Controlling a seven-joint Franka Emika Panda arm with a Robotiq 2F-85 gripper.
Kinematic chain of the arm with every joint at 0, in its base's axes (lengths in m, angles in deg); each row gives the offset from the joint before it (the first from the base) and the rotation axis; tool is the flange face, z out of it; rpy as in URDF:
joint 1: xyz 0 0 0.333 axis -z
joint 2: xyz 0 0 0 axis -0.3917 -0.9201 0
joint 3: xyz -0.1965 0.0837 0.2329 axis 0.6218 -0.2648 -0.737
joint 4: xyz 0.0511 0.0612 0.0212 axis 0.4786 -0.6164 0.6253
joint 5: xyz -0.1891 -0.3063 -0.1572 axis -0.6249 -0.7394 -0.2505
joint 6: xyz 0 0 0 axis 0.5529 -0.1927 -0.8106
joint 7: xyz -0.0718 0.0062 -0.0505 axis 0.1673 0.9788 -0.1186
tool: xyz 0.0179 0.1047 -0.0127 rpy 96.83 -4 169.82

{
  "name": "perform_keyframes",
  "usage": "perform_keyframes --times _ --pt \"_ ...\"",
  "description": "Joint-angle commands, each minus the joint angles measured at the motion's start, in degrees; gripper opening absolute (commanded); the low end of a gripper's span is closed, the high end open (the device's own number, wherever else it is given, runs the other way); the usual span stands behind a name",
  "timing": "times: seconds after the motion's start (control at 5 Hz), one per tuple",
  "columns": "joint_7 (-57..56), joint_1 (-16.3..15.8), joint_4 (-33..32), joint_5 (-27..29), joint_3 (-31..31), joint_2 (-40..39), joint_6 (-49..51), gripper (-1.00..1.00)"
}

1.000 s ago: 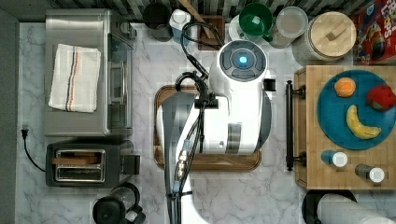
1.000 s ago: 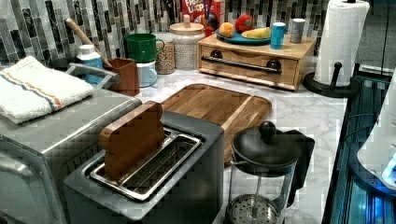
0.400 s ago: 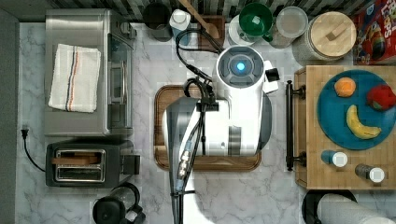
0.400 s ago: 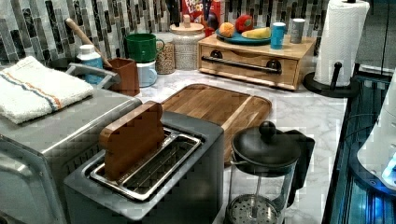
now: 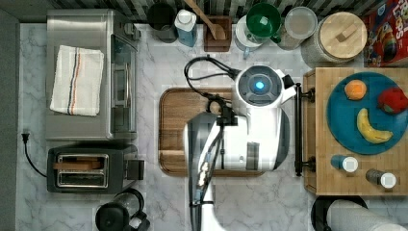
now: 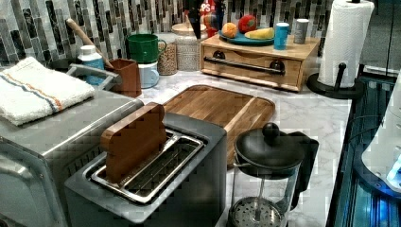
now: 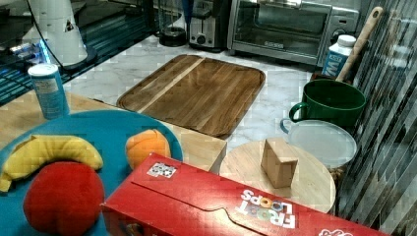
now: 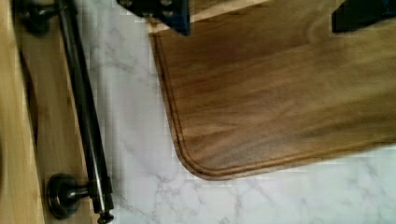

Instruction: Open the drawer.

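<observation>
We see the drawer [image 6: 253,66] shut under the fruit plate [image 5: 337,115], its handle [image 8: 86,121] ungrasped. Our tool [image 8: 261,11] hangs open and empty over the wooden tray [image 8: 280,98]. Misjudging the approach, we could strike the bench [image 8: 135,154] or slip off the bar.

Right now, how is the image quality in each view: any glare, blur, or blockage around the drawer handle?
Top view: the arm hides part of the wooden tray, and the handle is clear. Left view: blue glow at the left view's right, handle distant but readable. Right view: foreground fruit and cereal box loom soft. Wrist view: handle slightly soft, no glare.
</observation>
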Motion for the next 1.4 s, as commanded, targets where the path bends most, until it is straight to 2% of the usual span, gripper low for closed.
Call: perform_keyframes --times 0.2,0.6,1.0,1.4 --pt "-13.39 3.63 -5.45 -5.22 5.02 2.44 -7.85 1.0" --pt "-13.94 5.16 -9.0 -5.79 4.8 1.6 -13.52 1.0" --pt "-16.05 7.71 -12.33 -6.78 4.91 -1.03 -23.33 1.0" --pt "-18.63 9.43 -12.21 -8.64 6.1 -5.9 -29.45 1.0"
